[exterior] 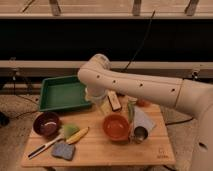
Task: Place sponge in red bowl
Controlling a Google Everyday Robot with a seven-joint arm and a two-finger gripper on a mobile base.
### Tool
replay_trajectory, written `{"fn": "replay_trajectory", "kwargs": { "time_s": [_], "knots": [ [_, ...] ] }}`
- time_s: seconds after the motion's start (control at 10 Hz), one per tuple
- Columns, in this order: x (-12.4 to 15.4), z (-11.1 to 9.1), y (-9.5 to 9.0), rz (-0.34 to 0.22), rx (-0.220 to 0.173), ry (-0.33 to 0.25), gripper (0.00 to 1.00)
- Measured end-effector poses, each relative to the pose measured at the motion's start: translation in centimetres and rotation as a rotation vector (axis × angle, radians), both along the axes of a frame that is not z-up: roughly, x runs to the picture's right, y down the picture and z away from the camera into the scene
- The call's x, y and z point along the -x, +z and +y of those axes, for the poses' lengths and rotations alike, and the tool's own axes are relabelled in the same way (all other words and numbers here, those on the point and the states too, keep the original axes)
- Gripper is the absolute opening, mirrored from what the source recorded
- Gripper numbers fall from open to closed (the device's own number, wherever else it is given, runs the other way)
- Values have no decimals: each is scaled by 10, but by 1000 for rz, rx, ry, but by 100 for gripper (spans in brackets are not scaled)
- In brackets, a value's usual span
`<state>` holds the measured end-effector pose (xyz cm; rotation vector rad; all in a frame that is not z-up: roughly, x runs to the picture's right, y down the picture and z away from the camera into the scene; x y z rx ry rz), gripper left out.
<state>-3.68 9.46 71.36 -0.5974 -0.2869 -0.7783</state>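
Observation:
The sponge [63, 150], a small blue-grey pad, lies flat near the front left corner of the wooden table [155, 150]. The red bowl [116, 126] stands right of it at the table's middle, orange inside, with nothing in it. My white arm reaches in from the right and bends down over the back of the table. My gripper [106, 104] hangs there, just behind the red bowl and well to the back right of the sponge. It is open and holds nothing.
A green tray [64, 93] sits at the back left, a dark maroon bowl [46, 124] at the left edge. A green-headed brush [67, 132] and a banana [78, 135] lie beside the sponge. A folded cloth [144, 120] and a metal cup [140, 134] stand right of the red bowl.

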Motion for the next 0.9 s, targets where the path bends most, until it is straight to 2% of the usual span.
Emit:
{"fn": "replay_trajectory", "kwargs": {
  "time_s": [0.2,0.3,0.5,0.6,0.8,0.9],
  "knots": [
    [0,1,1,2,4,4,77],
    [3,5,3,12,26,51,77],
    [19,11,7,73,73,197,77],
    [37,12,9,104,108,285,77],
    [52,8,11,139,135,360,77],
    [60,8,10,154,146,363,77]
  ]
}}
